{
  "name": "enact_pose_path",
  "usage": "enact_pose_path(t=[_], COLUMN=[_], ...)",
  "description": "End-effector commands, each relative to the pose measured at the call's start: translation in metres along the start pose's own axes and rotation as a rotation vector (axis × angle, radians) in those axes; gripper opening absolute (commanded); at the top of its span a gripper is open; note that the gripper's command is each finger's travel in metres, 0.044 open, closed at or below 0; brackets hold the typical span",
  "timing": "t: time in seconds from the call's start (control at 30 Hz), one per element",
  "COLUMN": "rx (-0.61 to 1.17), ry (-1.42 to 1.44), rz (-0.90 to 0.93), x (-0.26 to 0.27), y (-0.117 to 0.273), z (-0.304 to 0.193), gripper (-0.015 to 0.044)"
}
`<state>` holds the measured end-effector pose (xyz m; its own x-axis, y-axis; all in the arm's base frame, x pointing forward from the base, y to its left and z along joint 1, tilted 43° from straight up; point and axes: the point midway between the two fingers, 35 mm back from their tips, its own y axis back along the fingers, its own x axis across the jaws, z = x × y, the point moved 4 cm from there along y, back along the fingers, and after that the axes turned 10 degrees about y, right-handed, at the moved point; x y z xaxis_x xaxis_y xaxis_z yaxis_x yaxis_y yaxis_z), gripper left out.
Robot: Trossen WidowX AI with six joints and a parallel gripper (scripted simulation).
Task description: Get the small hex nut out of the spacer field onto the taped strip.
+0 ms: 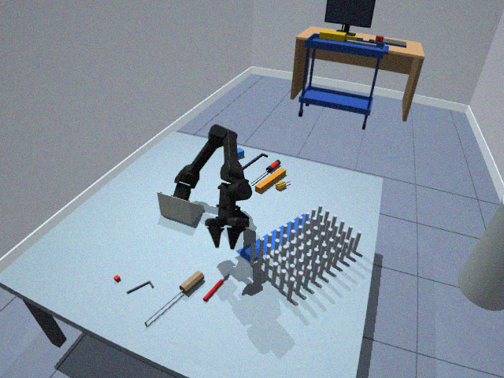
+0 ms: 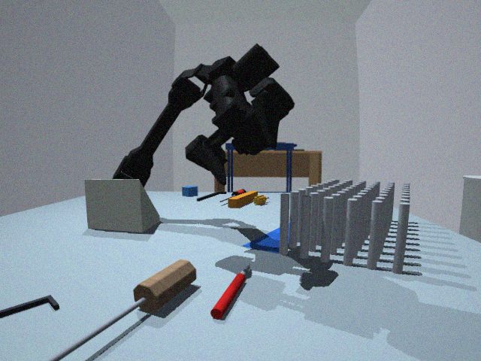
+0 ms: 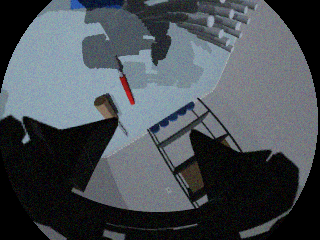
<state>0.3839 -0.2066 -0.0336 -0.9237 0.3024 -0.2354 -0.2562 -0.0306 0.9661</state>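
Grey metal spacers [image 1: 357, 242] [image 2: 401, 237] [image 3: 210, 21] stand upright in rows on the table's right side. The blue taped strip [image 2: 266, 244] [image 3: 95, 3] lies along their near-arm side. The nut cannot be made out. My gripper [image 1: 224, 247] [image 3: 155, 127] is open and empty, pointing down in the air left of the strip's near end. A long black hooked rod [image 1: 254, 161] [image 2: 211, 195] lies at the back. A short black hooked key [image 1: 138, 287] [image 2: 28, 305] and a wooden-handled tool [image 1: 191, 282] [image 2: 167, 285] [image 3: 105, 106] lie in front.
A red-handled tool [image 1: 213, 290] [image 2: 229, 295] [image 3: 127, 90] lies between the wooden handle and the spacers. An orange bar [image 1: 270, 180] [image 2: 243, 199], a red-and-black screwdriver [image 1: 272, 165], a yellow bundle [image 1: 281, 185] [image 2: 259, 199] and a blue block [image 1: 240, 153] [image 2: 189, 191] lie at the back. A red cube [image 1: 116, 278] lies front left.
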Motion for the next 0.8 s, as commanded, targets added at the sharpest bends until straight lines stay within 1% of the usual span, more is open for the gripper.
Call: enact_pose_path(t=[0.0,0.13,0.5,0.63,0.77], rx=[-0.008,-0.054,-0.055,-0.056,-0.057], ry=[0.236,0.35,0.352,0.351,0.352], rz=[0.208,0.305,0.307,0.306,0.306], x=[0.032,0.052,0.053,0.074,0.079], y=[-0.026,-0.038,-0.04,-0.08,-0.088], z=[-0.056,-0.08,-0.079,-0.06,-0.056], gripper=[0.044,0.044,0.044,0.044,0.044])
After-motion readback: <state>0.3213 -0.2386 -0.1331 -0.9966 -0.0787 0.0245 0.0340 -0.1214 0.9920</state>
